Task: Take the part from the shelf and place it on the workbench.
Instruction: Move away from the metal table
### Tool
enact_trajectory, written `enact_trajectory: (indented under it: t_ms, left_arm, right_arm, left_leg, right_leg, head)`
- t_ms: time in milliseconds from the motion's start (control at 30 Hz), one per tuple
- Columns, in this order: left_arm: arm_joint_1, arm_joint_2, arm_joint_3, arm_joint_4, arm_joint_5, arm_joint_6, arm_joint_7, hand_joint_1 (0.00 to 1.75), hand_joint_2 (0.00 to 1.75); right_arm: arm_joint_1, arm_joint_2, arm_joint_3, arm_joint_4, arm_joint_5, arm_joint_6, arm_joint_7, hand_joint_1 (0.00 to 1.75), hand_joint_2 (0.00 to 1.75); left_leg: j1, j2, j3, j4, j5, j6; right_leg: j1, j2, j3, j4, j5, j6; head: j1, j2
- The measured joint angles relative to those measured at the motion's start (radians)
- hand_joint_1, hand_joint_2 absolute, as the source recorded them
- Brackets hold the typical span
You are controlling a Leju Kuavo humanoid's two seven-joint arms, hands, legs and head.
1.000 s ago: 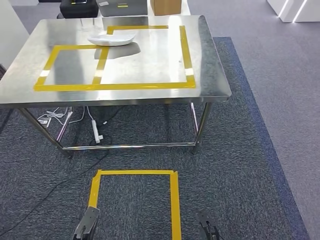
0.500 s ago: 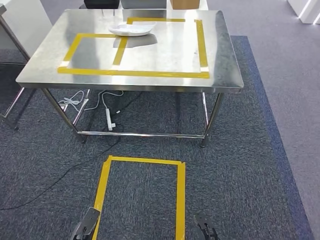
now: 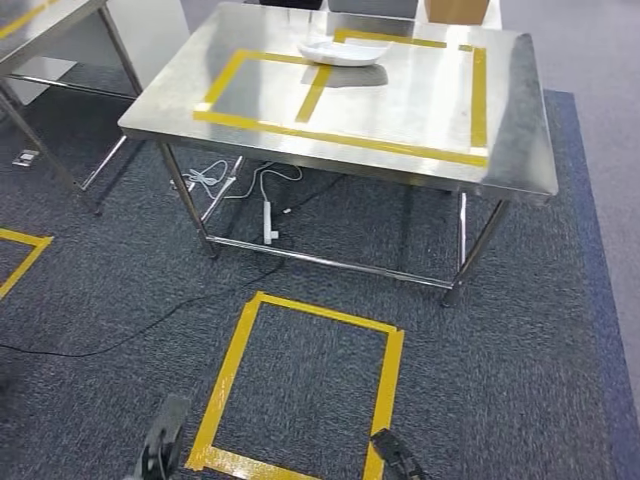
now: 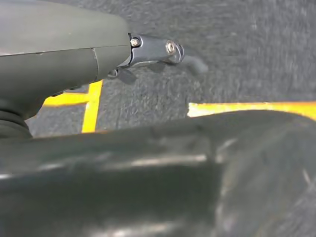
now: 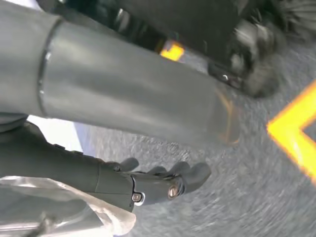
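Observation:
A white shallow curved part [image 3: 343, 50] lies on the steel workbench [image 3: 423, 100], at the far side where the yellow tape outlines meet. My left hand [image 3: 162, 445] hangs low at the bottom edge of the head view, above the carpet. The left wrist view has that left hand [image 4: 156, 49] with fingers stretched out and nothing in them. My right hand [image 3: 392, 458] also hangs low, far from the bench. Seen from its wrist, the right hand [image 5: 156, 182] has loosely extended fingers and holds nothing.
A yellow tape square [image 3: 226, 380] marks the carpet in front of the bench. Cables and a power strip [image 3: 266, 215] lie under it. A second steel surface [image 3: 45, 20] stands at the far left, a cardboard box [image 3: 456, 10] behind the bench.
The camera has swung left, so the bench and floor square shifted right in the picture and a second steel surface came into view. Both hands still hang low.

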Motion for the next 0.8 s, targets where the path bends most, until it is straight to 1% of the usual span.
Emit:
enact_trajectory:
  t_ms: [33, 67, 100, 133, 167, 200, 233, 267, 300, 333, 367, 400, 433, 467, 500, 533, 567, 600, 633, 667, 700, 733, 767, 800]
  left_arm:
    - [-0.041, -0.003, 0.005, -0.002, -0.007, -0.013, 0.03, 0.0, 0.0]
    - [-0.074, -0.011, 0.007, -0.01, -0.023, -0.026, 0.039, 0.0, 0.0]
    - [-0.096, -0.025, 0.005, -0.026, -0.044, -0.037, 0.04, 0.0, 0.0]
    - [-0.11, -0.046, -0.003, -0.049, -0.065, -0.045, 0.044, 0.0, 0.0]
    - [-0.116, -0.069, -0.015, -0.076, -0.079, -0.05, 0.055, 0.0, 0.44]
    - [-0.119, -0.089, -0.03, -0.102, -0.087, -0.053, 0.067, 0.0, 0.87]
    - [-0.12, -0.106, -0.046, -0.123, -0.087, -0.056, 0.075, 0.0, 1.31]
    - [-0.119, -0.117, -0.062, -0.138, -0.083, -0.057, 0.076, 0.0, 1.75]
    - [-0.118, -0.125, -0.077, -0.15, -0.076, -0.057, 0.072, 0.0, 1.75]
    - [-0.119, -0.129, -0.087, -0.158, -0.067, -0.057, 0.066, 0.0, 1.75]
    - [-0.12, -0.132, -0.096, -0.164, -0.06, -0.056, 0.061, 0.0, 1.75]
    - [-0.123, -0.133, -0.103, -0.169, -0.053, -0.056, 0.057, 0.0, 1.75]
    - [-0.127, -0.135, -0.11, -0.172, -0.046, -0.056, 0.054, 0.0, 1.75]
    - [-0.129, -0.136, -0.118, -0.173, -0.04, -0.057, 0.053, 0.0, 1.75]
    - [-0.131, -0.138, -0.126, -0.174, -0.033, -0.058, 0.052, 0.0, 1.75]
    - [-0.131, -0.138, -0.133, -0.174, -0.028, -0.059, 0.052, 0.0, 1.75]
    - [-0.131, -0.137, -0.139, -0.174, -0.022, -0.06, 0.055, 0.0, 1.75]
    - [-0.133, -0.137, -0.143, -0.174, -0.016, -0.059, 0.06, 0.0, 1.75]
    - [-0.136, -0.136, -0.144, -0.174, -0.009, -0.057, 0.064, 0.0, 1.75]
    - [-0.139, -0.134, -0.145, -0.173, -0.002, -0.056, 0.065, 0.0, 1.75]
    - [-0.141, -0.132, -0.144, -0.17, 0.004, -0.055, 0.062, 0.0, 1.75]
    - [-0.143, -0.129, -0.144, -0.167, 0.008, -0.055, 0.058, 0.0, 1.75]
    - [-0.144, -0.125, -0.144, -0.163, 0.011, -0.055, 0.054, 0.0, 1.75]
    - [-0.145, -0.122, -0.144, -0.159, 0.015, -0.056, 0.052, 0.0, 1.75]
  right_arm:
    - [-0.009, 0.001, 0.016, 0.0, 0.005, 0.012, 0.009, 0.0, 0.0]
    - [-0.017, 0.003, 0.026, 0.0, 0.001, 0.015, 0.015, 0.0, 0.0]
    - [-0.023, 0.004, 0.032, 0.0, -0.005, 0.01, 0.019, 0.0, 0.0]
    - [-0.026, 0.005, 0.034, 0.0, -0.011, 0.003, 0.022, 0.0, 0.0]
    - [-0.025, 0.005, 0.034, 0.0, -0.014, -0.001, 0.024, 0.0, 0.0]
    - [-0.023, 0.004, 0.034, 0.0, -0.014, -0.002, 0.027, 0.0, 0.0]
    - [-0.02, 0.003, 0.034, 0.0, -0.014, -0.002, 0.029, 0.0, 0.0]
    - [-0.017, 0.002, 0.034, 0.0, -0.014, 0.0, 0.03, 0.0, 0.0]
    - [-0.016, 0.001, 0.033, 0.0, -0.014, 0.002, 0.031, 0.0, 0.0]
    - [-0.016, 0.001, 0.033, 0.0, -0.014, 0.006, 0.031, 0.0, 0.0]
    - [-0.017, 0.0, 0.033, 0.0, -0.014, 0.01, 0.031, 0.0, 0.0]
    - [-0.018, 0.0, 0.033, 0.0, -0.014, 0.014, 0.032, 0.0, 0.0]
    - [-0.018, 0.0, 0.033, 0.0, -0.014, 0.018, 0.033, 0.0, 0.0]
    - [-0.018, -0.001, 0.033, 0.0, -0.013, 0.022, 0.033, 0.0, 0.0]
    - [-0.017, -0.001, 0.033, 0.0, -0.013, 0.026, 0.034, 0.0, 0.0]
    - [-0.016, -0.001, 0.033, 0.0, -0.012, 0.03, 0.034, 0.0, 0.0]
    - [-0.015, -0.001, 0.033, 0.0, -0.01, 0.035, 0.034, 0.0, 0.0]
    - [-0.014, -0.001, 0.033, 0.0, -0.009, 0.04, 0.034, 0.0, 0.0]
    - [-0.014, -0.001, 0.033, 0.0, -0.008, 0.045, 0.034, 0.0, 0.0]
    - [-0.014, -0.002, 0.033, 0.0, -0.007, 0.05, 0.034, 0.0, 0.0]
    - [-0.014, -0.002, 0.033, 0.0, -0.007, 0.054, 0.033, 0.0, 0.0]
    - [-0.013, -0.003, 0.033, 0.0, -0.006, 0.057, 0.033, 0.0, 0.0]
    - [-0.013, -0.003, 0.033, 0.0, -0.005, 0.059, 0.033, 0.0, 0.0]
    - [-0.013, -0.004, 0.033, 0.0, -0.003, 0.062, 0.033, 0.0, 0.0]
  left_leg:
    - [0.001, -0.01, -0.003, -0.007, 0.0, 0.006]
    - [0.003, -0.019, -0.004, -0.015, 0.0, 0.013]
    - [0.005, -0.028, -0.005, -0.022, 0.002, 0.021]
    - [0.006, -0.038, -0.005, -0.027, 0.005, 0.028]
    - [0.005, -0.048, -0.008, -0.028, 0.007, 0.033]
    - [0.003, -0.059, -0.01, -0.028, 0.009, 0.037]
    - [0.0, -0.07, -0.012, -0.027, 0.01, 0.039]
    - [-0.002, -0.078, -0.012, -0.027, 0.01, 0.04]
    - [-0.004, -0.084, -0.012, -0.025, 0.01, 0.041]
    - [-0.006, -0.088, -0.012, -0.023, 0.009, 0.041]
    - [-0.007, -0.091, -0.012, -0.02, 0.008, 0.041]
    - [-0.009, -0.094, -0.016, -0.014, 0.007, 0.04]
    - [-0.011, -0.097, -0.023, -0.009, 0.006, 0.038]
    - [-0.012, -0.099, -0.031, -0.004, 0.008, 0.034]
    - [-0.012, -0.101, -0.039, -0.001, 0.01, 0.03]
    - [-0.013, -0.103, -0.044, 0.001, 0.012, 0.025]
    - [-0.013, -0.1, -0.048, 0.007, 0.008, 0.02]
    - [-0.014, -0.093, -0.056, 0.026, -0.007, 0.015]
    - [-0.013, -0.084, -0.071, 0.065, -0.032, 0.009]
    - [-0.009, -0.074, -0.095, 0.122, -0.065, 0.002]
    - [-0.005, -0.067, -0.124, 0.192, -0.098, -0.003]
    - [-0.002, -0.063, -0.15, 0.253, -0.122, -0.008]
    - [0.002, -0.061, -0.162, 0.286, -0.127, -0.011]
    - [0.005, -0.06, -0.158, 0.283, -0.114, -0.013]
  right_leg:
    - [0.001, -0.004, 0.0, 0.001, -0.002, 0.006]
    - [0.0, 0.012, -0.005, 0.009, -0.01, 0.011]
    - [-0.002, 0.039, -0.018, 0.033, -0.027, 0.014]
    - [-0.004, 0.073, -0.043, 0.08, -0.054, 0.017]
    - [-0.005, 0.106, -0.076, 0.146, -0.084, 0.018]
    - [-0.004, 0.121, -0.114, 0.221, -0.11, 0.018]
    - [-0.003, 0.128, -0.15, 0.282, -0.123, 0.017]
    - [-0.003, 0.131, -0.172, 0.309, -0.115, 0.015]
    - [-0.002, 0.132, -0.178, 0.297, -0.087, 0.013]
    - [-0.002, 0.133, -0.166, 0.247, -0.042, 0.01]
    - [-0.002, 0.138, -0.144, 0.179, 0.002, 0.007]
    - [-0.002, 0.143, -0.122, 0.12, 0.033, 0.005]
    - [-0.002, 0.149, -0.105, 0.075, 0.048, 0.002]
    - [-0.002, 0.154, -0.099, 0.056, 0.049, 0.0]
    - [-0.002, 0.155, -0.098, 0.051, 0.046, -0.002]
    - [-0.003, 0.154, -0.1, 0.047, 0.045, -0.007]
    - [-0.005, 0.151, -0.101, 0.046, 0.048, -0.011]
    - [-0.008, 0.148, -0.1, 0.044, 0.051, -0.017]
    - [-0.01, 0.143, -0.099, 0.042, 0.053, -0.021]
    - [-0.01, 0.138, -0.099, 0.043, 0.053, -0.024]
    - [-0.01, 0.133, -0.099, 0.043, 0.053, -0.026]
    - [-0.01, 0.128, -0.1, 0.045, 0.053, -0.026]
    - [-0.01, 0.123, -0.101, 0.046, 0.053, -0.026]
    - [-0.01, 0.12, -0.101, 0.048, 0.052, -0.025]
  head:
    - [0.0, 0.0]
    - [0.001, 0.0]
    - [0.003, 0.0]
    - [0.004, 0.0]
    - [0.006, 0.0]
    - [0.007, 0.0]
    - [0.007, 0.0]
    - [0.007, 0.0]
    - [0.007, 0.0]
    - [0.007, 0.0]
    - [0.007, 0.0]
    - [0.006, 0.0]
    - [0.006, 0.0]
    - [0.006, 0.0]
    - [0.006, 0.0]
    - [0.006, 0.0]
    - [0.005, 0.0]
    - [0.002, 0.0]
    - [-0.002, 0.0]
    - [-0.005, 0.0]
    - [-0.008, 0.0]
    - [-0.008, 0.0]
    - [-0.009, 0.0]
    - [-0.009, 0.0]
